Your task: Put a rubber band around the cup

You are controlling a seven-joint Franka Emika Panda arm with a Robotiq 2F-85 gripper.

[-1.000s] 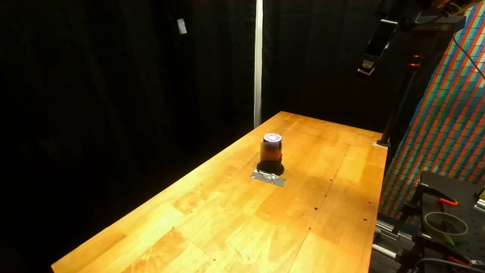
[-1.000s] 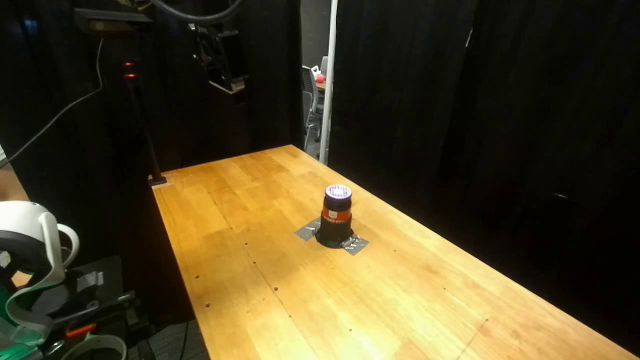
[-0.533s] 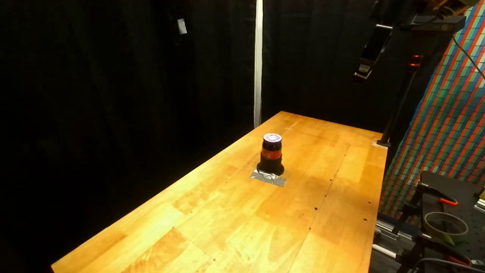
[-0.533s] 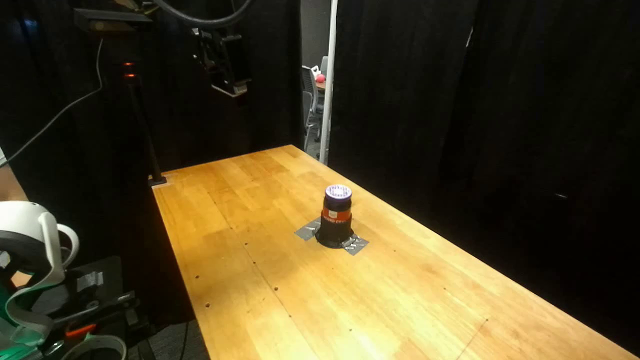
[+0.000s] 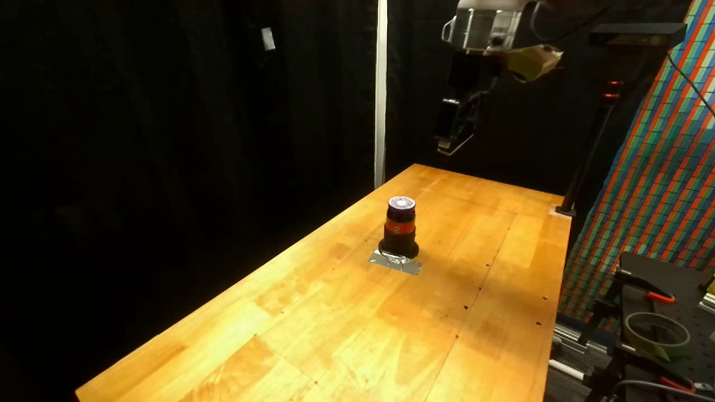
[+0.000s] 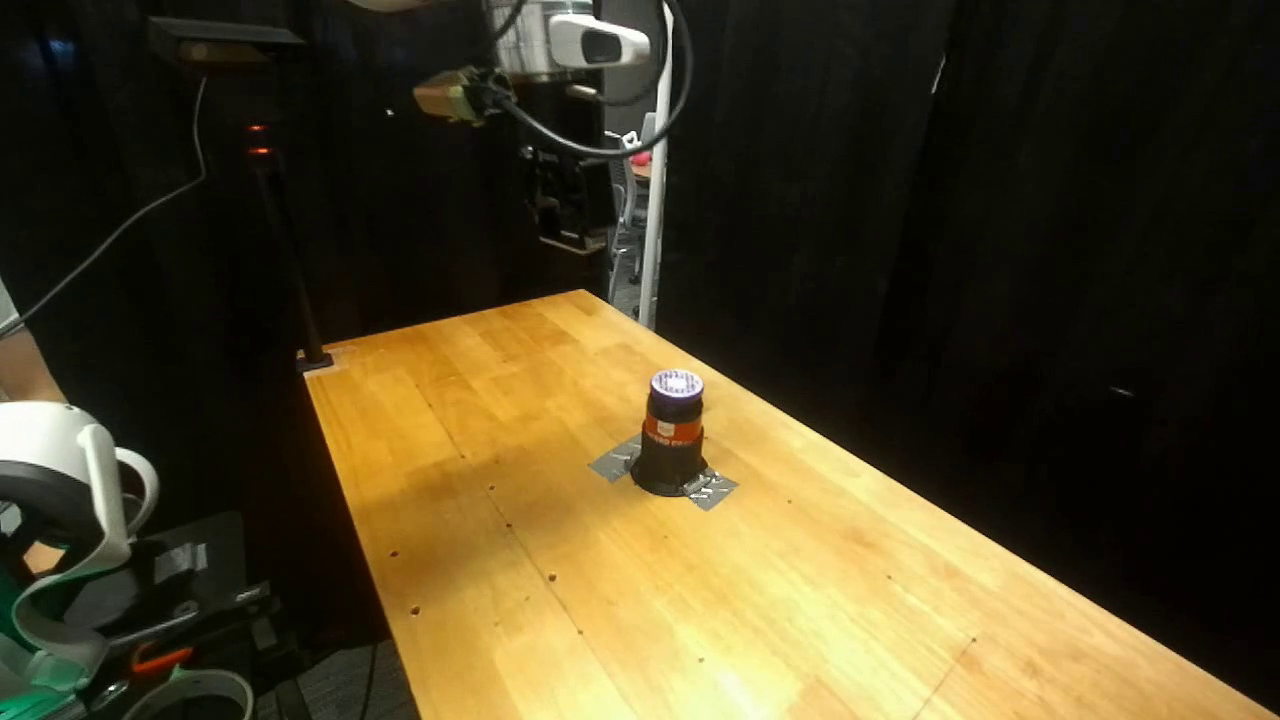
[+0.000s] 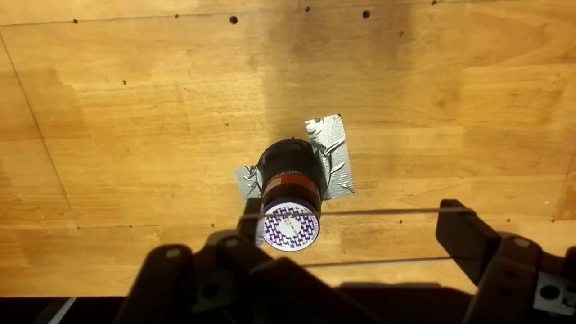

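The cup is a dark jar-like cylinder with an orange label and a white and purple patterned top. It stands upright on the wooden table in both exterior views (image 5: pixel 400 228) (image 6: pixel 672 432) and in the wrist view (image 7: pixel 292 191). Grey tape holds its black base. My gripper (image 7: pixel 353 220) is open, with a thin rubber band (image 7: pixel 382 211) stretched around its two fingers. In the wrist view the cup's top lies below the band, near the left finger. In both exterior views the gripper (image 5: pixel 453 146) (image 6: pixel 575 240) is high above the table, apart from the cup.
The wooden table (image 5: pixel 357 329) carries grey tape (image 7: pixel 335 157) beside the cup's base. A post (image 5: pixel 586 156) with a camera (image 5: pixel 637 38) stands at a table corner. Black curtains hang around. A side cart (image 5: pixel 665 290) with a tape roll (image 5: pixel 658 329) stands beside the table.
My arm has moved lower and closer to the cup, leftward in one of the exterior views and rightward in the view facing it from elsewhere. The cup has not moved.
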